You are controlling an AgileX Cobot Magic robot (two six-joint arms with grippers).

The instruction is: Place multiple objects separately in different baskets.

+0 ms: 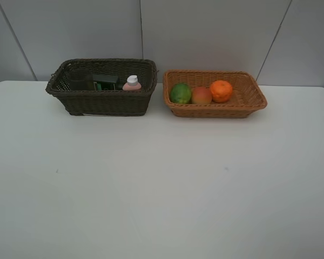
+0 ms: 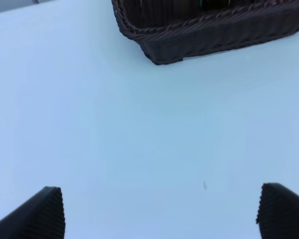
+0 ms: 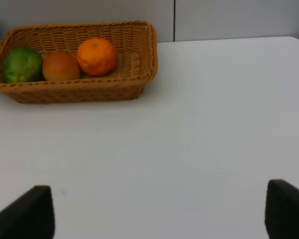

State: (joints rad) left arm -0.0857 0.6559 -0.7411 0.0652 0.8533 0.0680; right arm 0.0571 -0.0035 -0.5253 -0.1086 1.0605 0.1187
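The dark brown basket [image 1: 102,102] stands at the back left and holds a dark translucent cup [image 1: 79,78], a black bottle with a green label [image 1: 105,83] and a pink white-capped bottle [image 1: 132,83]. To its right, the light tan basket [image 1: 248,97] holds a green fruit [image 1: 180,93], a red-yellow peach [image 1: 201,95] and an orange [image 1: 221,90]. Neither arm shows in the high view. My left gripper [image 2: 159,214] is open over bare table, short of the dark basket [image 2: 209,30]. My right gripper [image 3: 159,214] is open and empty, well back from the tan basket [image 3: 134,55].
The white table [image 1: 162,189] spreads wide in front of both baskets. A grey panelled wall [image 1: 205,32] rises right behind them. A small dark speck [image 2: 205,185] marks the table between the left fingers.
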